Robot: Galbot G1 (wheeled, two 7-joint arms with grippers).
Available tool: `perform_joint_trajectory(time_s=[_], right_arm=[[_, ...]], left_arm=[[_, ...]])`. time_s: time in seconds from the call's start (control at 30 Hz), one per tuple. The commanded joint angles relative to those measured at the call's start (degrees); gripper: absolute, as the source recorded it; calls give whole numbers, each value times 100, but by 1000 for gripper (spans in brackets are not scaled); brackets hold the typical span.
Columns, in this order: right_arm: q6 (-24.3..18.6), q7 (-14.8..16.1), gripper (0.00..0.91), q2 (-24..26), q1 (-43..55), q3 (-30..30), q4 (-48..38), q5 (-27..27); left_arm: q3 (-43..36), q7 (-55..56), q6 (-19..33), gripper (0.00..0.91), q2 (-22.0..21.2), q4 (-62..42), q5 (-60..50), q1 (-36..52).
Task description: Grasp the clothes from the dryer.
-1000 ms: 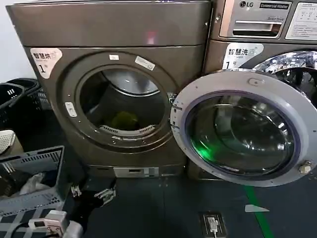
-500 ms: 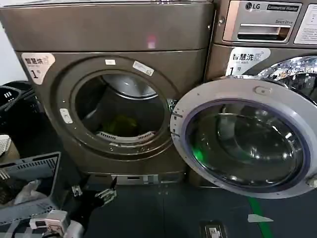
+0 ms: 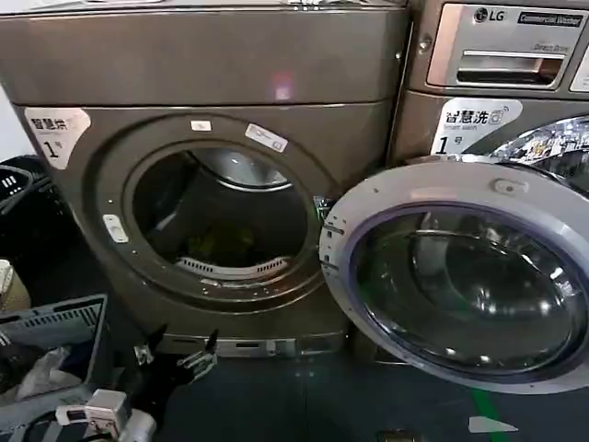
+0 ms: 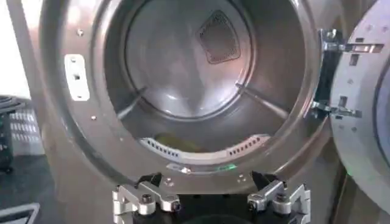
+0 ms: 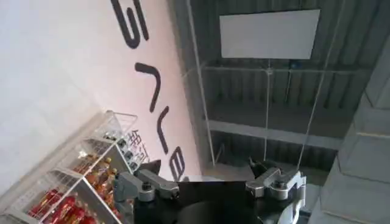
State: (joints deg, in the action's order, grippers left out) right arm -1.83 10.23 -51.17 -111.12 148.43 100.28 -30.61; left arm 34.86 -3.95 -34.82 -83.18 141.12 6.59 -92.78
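The left gripper [image 3: 178, 348], low in the frame's lower left below the porthole, has its black fingers spread wide with nothing between them. The small yellow-green soft garment [image 3: 221, 245] lies crumpled on the drum floor of the large bronze-brown front-loading dryer [image 3: 230, 64]; its long axis cannot be told. The right gripper [image 5: 207, 176] gapes wide, empty, aimed at a ceiling.

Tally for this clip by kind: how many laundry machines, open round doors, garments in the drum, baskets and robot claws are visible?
Laundry machines: 2, the dryer and the LG washer
Open round doors: 1, the glass door
Garments in the drum: 1, the clothes
Baskets: 3, grey basket, black basket, beige basket
Claws: 2, left claw, right claw, both open
Total: 9
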Motion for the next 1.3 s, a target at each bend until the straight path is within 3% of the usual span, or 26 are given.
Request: perform_joint_trajectory(time_s=[0.03, 0.43, 1.3], right_arm=[[3, -66, 907, -4, -4, -18, 23, 16], [97, -264, 907, -154, -195, 5, 137, 42], [115, -233, 907, -295, -637, 466, 206, -114]], left_arm=[[-10, -4, 14, 907, 14, -30, 3, 41], [-336, -14, 272, 907, 153, -643, 343, 1033], [-1043, 248, 638, 907, 265, -3110, 581, 3692]])
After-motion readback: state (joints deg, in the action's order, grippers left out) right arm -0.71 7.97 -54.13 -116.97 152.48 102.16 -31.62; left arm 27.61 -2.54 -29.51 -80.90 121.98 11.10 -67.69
